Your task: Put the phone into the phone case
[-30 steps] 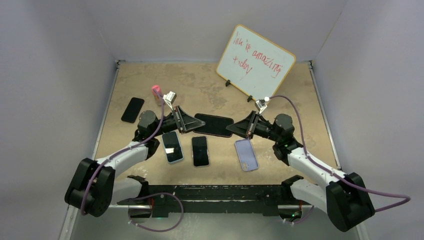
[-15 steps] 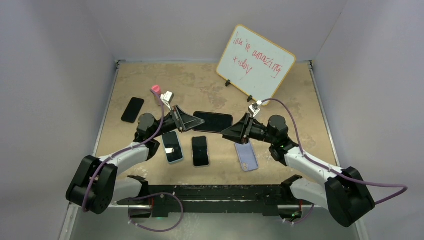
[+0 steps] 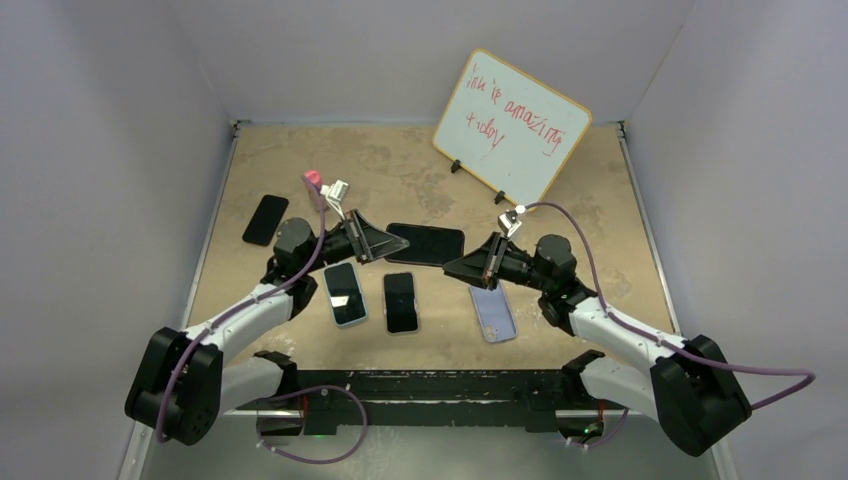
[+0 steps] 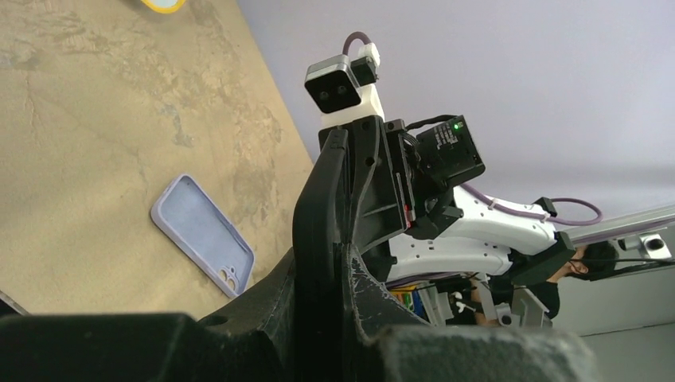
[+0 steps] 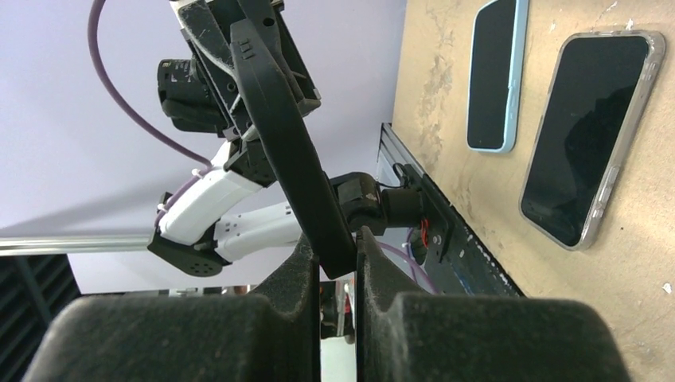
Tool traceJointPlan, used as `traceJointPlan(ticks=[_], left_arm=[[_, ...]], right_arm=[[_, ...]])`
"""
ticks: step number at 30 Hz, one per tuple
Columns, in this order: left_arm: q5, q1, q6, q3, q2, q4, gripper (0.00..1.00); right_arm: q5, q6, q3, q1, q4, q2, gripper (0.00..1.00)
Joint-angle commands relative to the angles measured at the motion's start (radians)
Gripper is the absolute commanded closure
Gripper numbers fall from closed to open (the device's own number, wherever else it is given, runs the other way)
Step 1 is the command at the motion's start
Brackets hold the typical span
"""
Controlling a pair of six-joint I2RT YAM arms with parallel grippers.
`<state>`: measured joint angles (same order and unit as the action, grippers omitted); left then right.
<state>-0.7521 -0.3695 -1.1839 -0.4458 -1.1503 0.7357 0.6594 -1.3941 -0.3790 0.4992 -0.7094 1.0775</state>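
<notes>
A black phone [image 3: 426, 244] is held above the table between both grippers. My left gripper [image 3: 390, 245] is shut on its left end; in the left wrist view the phone [image 4: 318, 231] stands edge-on between my fingers. My right gripper [image 3: 458, 267] is shut on its right end; in the right wrist view the phone [image 5: 282, 135] runs up from my jaws. An empty lilac phone case [image 3: 493, 309] lies open side up on the table below my right arm; it also shows in the left wrist view [image 4: 203, 235].
A phone in a light-blue case [image 3: 345, 293] and a phone in a clear case [image 3: 400, 301] lie side by side near the front. Another black phone [image 3: 265, 219] lies at the left, a pink-capped object [image 3: 313, 181] is behind my left arm, and a whiteboard [image 3: 512, 122] stands at the back.
My right gripper has moved left along the phone's right end, and the phone has shifted slightly back and levelled. My left gripper keeps its hold.
</notes>
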Motion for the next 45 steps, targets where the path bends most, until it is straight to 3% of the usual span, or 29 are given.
traceJointPlan(ticks=[1, 3, 6, 9, 11, 14, 16, 18, 24, 25, 28, 33, 39, 40, 42, 45], left_arm=[[-0.023, 0.01, 0.134, -0.047, 0.036, -0.064, 1.0], [-0.058, 0.011, 0.077, -0.047, 0.027, -0.027, 1.0], [-0.102, 0.011, -0.002, -0.037, 0.027, 0.038, 1.0], [-0.132, 0.011, -0.03, -0.033, 0.041, 0.062, 1.0], [-0.149, 0.01, -0.042, -0.032, 0.05, 0.069, 1.0], [-0.171, 0.011, -0.047, -0.035, 0.056, 0.069, 1.0], [-0.178, 0.011, -0.038, -0.038, 0.057, 0.046, 1.0], [-0.178, 0.011, -0.016, -0.04, 0.057, 0.01, 1.0], [-0.147, 0.011, 0.16, -0.103, 0.063, -0.284, 1.0], [-0.142, 0.011, 0.184, -0.115, 0.065, -0.317, 1.0], [-0.135, 0.011, 0.208, -0.136, 0.069, -0.361, 0.99], [-0.094, 0.011, 0.284, -0.178, 0.07, -0.501, 0.7], [0.009, 0.011, 0.41, -0.235, 0.081, -0.701, 0.55], [0.053, 0.011, 0.447, -0.253, 0.083, -0.765, 0.44], [0.115, 0.011, 0.5, -0.281, 0.089, -0.86, 0.33], [0.203, 0.011, 0.556, -0.309, 0.102, -0.955, 0.27]], right_arm=[[-0.04, 0.025, -0.014, -0.006, -0.008, -0.025, 0.79], [-0.027, 0.088, -0.026, -0.006, 0.057, -0.048, 0.56], [-0.085, 0.164, -0.032, -0.007, 0.171, -0.118, 0.34], [-0.093, 0.248, -0.077, -0.007, 0.287, -0.139, 0.21], [-0.08, 0.27, -0.1, -0.007, 0.302, -0.128, 0.2], [-0.052, 0.256, -0.097, -0.006, 0.241, -0.11, 0.26], [-0.044, 0.251, -0.101, -0.006, 0.213, -0.096, 0.34], [-0.049, 0.253, -0.105, -0.007, 0.202, -0.091, 0.46], [-0.063, 0.267, -0.106, -0.007, 0.194, -0.088, 0.98], [-0.066, 0.268, -0.104, -0.007, 0.193, -0.088, 1.0], [-0.074, 0.264, -0.096, -0.007, 0.193, -0.086, 1.0], [-0.093, 0.248, -0.087, -0.007, 0.178, -0.071, 1.0], [-0.114, 0.235, -0.087, -0.007, 0.168, -0.044, 1.0], [-0.12, 0.234, -0.087, -0.007, 0.168, -0.038, 1.0], [-0.133, 0.233, -0.087, -0.009, 0.168, -0.026, 1.0], [-0.151, 0.236, -0.092, -0.011, 0.17, -0.004, 1.0]])
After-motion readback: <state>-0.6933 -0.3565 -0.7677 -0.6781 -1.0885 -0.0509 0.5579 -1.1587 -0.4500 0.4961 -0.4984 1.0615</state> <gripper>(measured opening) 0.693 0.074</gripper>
